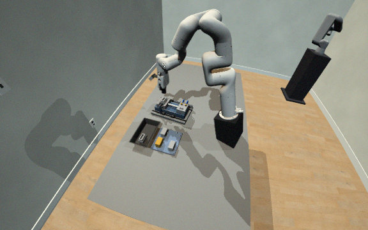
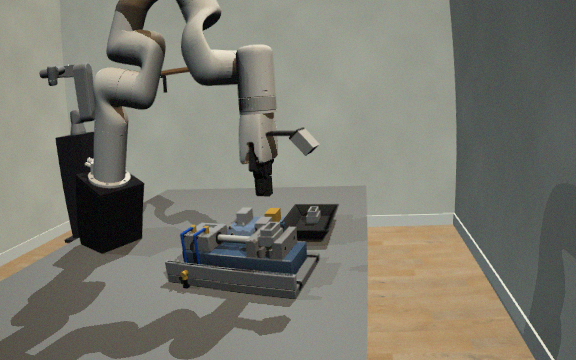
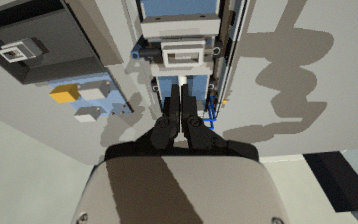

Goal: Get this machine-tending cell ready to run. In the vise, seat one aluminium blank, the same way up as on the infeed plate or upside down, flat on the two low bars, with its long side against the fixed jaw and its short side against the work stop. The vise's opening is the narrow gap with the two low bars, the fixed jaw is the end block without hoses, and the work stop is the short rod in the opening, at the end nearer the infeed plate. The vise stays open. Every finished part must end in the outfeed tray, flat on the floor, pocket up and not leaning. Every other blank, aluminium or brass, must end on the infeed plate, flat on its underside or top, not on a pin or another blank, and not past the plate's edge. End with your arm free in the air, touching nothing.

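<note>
Vise (image 2: 240, 250): a finished part (image 2: 270, 231), pocket up, sits in its opening.
Outfeed tray (image 2: 327, 220): holds another finished part (image 2: 313, 214).
Infeed plate (image 1: 176, 140): two aluminium blanks (image 1: 172, 145), one brass blank (image 1: 158, 141).
Gripper (image 2: 263, 189): fully closed, holding nothing, hanging above the vise.

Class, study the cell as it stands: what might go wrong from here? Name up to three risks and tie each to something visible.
1. A pocketed finished part sits in the vise opening. Seating a blank before removing it would likely collide.
2. The gripper hangs shut above the vise; descending without opening could strike the part.
3. The outfeed tray already holds one part; a second dropped carelessly may lean on it.
</note>
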`<state>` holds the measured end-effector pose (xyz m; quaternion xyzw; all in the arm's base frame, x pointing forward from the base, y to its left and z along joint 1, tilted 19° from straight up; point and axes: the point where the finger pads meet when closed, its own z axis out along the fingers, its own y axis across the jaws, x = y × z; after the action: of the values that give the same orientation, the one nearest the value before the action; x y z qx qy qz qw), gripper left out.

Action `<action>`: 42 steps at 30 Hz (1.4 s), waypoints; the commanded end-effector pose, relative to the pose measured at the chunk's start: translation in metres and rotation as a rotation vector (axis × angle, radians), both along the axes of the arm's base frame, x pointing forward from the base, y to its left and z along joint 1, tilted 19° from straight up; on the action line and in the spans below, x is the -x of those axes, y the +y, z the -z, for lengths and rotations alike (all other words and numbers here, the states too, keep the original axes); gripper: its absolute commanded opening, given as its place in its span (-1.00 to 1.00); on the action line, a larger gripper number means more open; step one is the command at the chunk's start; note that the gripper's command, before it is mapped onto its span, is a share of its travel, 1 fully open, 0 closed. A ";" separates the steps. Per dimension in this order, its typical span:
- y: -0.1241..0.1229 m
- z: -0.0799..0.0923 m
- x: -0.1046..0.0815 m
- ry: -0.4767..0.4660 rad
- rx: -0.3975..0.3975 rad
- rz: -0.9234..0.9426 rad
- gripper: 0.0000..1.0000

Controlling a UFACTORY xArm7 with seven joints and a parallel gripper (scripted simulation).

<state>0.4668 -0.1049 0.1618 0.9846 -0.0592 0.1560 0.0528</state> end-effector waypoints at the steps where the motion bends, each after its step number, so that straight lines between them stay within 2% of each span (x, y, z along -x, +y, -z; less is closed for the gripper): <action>1: 0.000 -0.001 -0.001 -0.003 0.001 0.000 -1.00; 13: -0.001 -0.002 -0.001 -0.009 -0.015 0.054 -1.00; 20: -0.003 -0.004 0.000 -0.042 -0.099 0.334 -1.00; 22: -0.003 -0.004 0.000 -0.042 -0.099 0.334 -1.00; 24: -0.004 -0.004 0.000 -0.058 -0.139 0.463 -1.00; 37: -0.006 -0.005 -0.002 -0.120 -0.286 0.928 -1.00; 39: -0.006 -0.005 -0.002 -0.120 -0.286 0.928 -1.00; 42: -0.006 -0.005 -0.003 -0.140 -0.336 1.080 -1.00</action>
<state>0.4680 -0.1101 0.1653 0.8333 -0.5273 0.1632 -0.0298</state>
